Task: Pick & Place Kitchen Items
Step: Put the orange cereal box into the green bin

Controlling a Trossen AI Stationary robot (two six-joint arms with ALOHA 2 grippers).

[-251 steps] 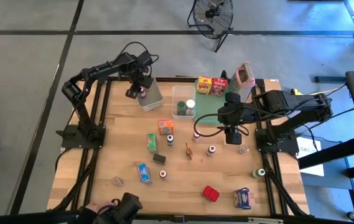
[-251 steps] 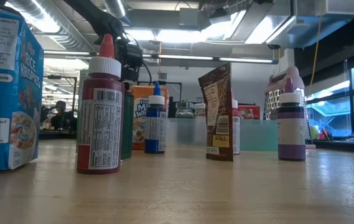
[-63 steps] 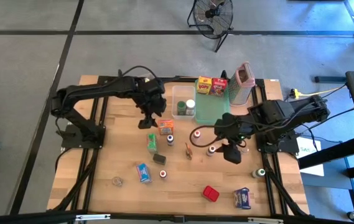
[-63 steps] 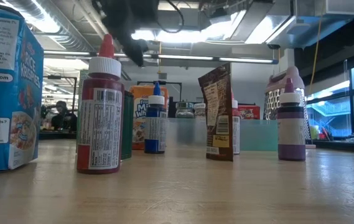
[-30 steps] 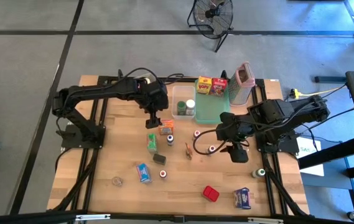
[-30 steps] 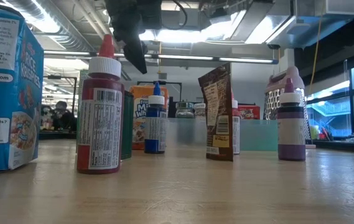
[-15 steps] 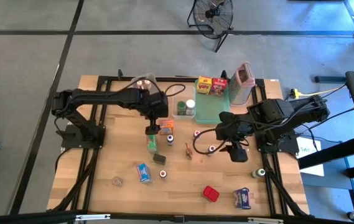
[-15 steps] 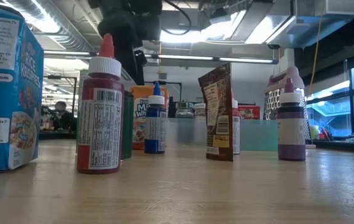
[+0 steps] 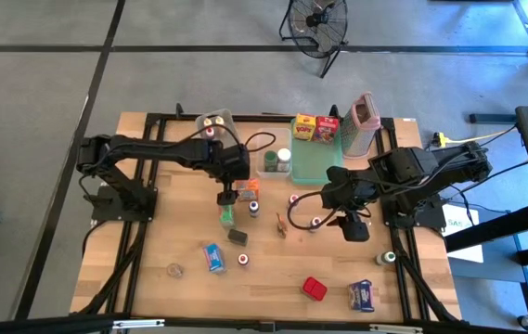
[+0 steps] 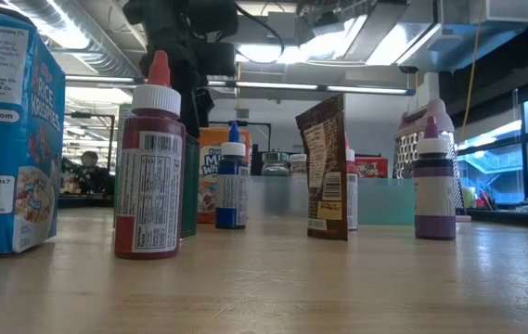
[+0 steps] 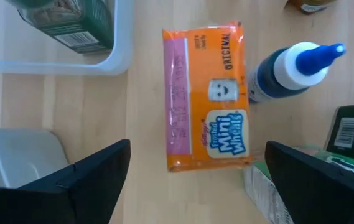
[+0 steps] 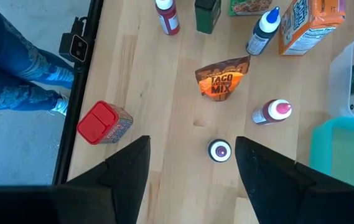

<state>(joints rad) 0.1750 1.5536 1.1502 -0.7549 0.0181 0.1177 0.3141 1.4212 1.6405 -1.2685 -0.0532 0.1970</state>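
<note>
The left gripper (image 11: 195, 180), fingers spread wide and empty, hangs directly above an orange Mini-Wheats cereal box (image 11: 206, 96) standing upright on the pale wooden table (image 9: 161, 232). A blue-capped bottle (image 11: 292, 70) stands just beside the box. The right gripper (image 12: 192, 171), part open and empty, hovers over a purple-capped bottle (image 12: 219, 150).

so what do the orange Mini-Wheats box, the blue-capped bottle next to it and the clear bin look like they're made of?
Orange Mini-Wheats box: looks like printed cardboard, slightly glossy, with sharp folded edges. Blue-capped bottle: probably squeezable plastic, given its smooth white shoulder and moulded nozzle. Clear bin: translucent plastic, since the wood shows through its rounded wall. Wooden table: pale planks with visible grain.
</note>
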